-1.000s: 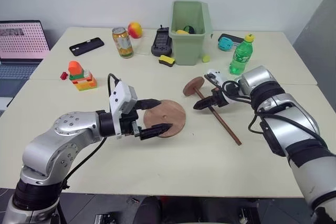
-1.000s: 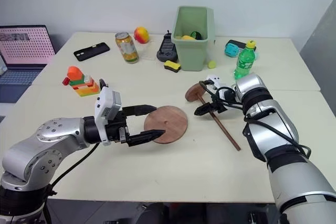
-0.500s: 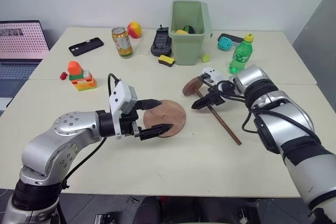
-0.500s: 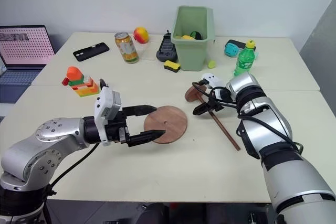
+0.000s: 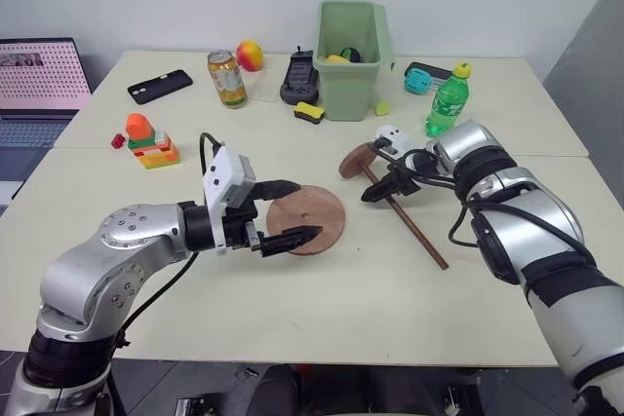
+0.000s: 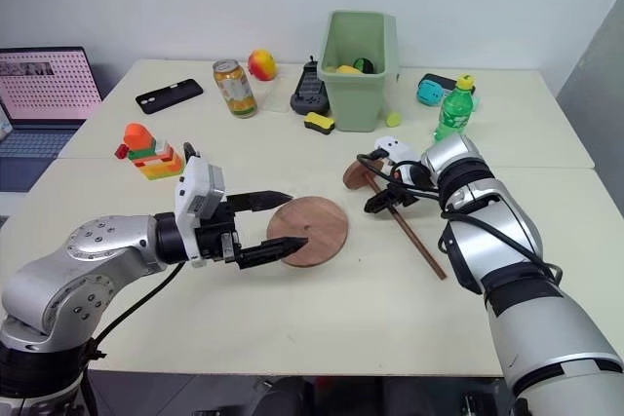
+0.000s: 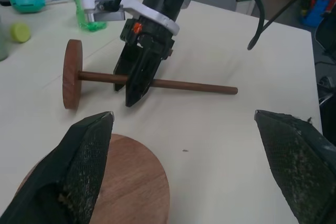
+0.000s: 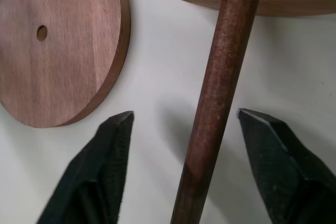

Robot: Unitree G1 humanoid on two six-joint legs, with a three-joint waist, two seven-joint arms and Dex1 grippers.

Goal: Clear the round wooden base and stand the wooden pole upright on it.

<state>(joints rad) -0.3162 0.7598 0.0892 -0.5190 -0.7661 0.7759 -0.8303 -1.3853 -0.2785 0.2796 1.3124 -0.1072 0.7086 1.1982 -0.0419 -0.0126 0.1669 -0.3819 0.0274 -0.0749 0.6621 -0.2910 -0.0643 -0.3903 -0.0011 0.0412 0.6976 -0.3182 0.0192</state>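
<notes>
Your right gripper (image 8: 181, 174) straddles the wooden pole (image 5: 408, 220) with its jaws spread, a gap on either side of the rod (no pinch yet). The pole lies flat on the surface (image 5: 322, 319), disc end toward the green bin (image 5: 353, 46). Your left gripper (image 5: 289, 213) hovers with jaws wide apart over the near edge of the round wooden base (image 5: 317, 216), well to the left of the pole.
</notes>
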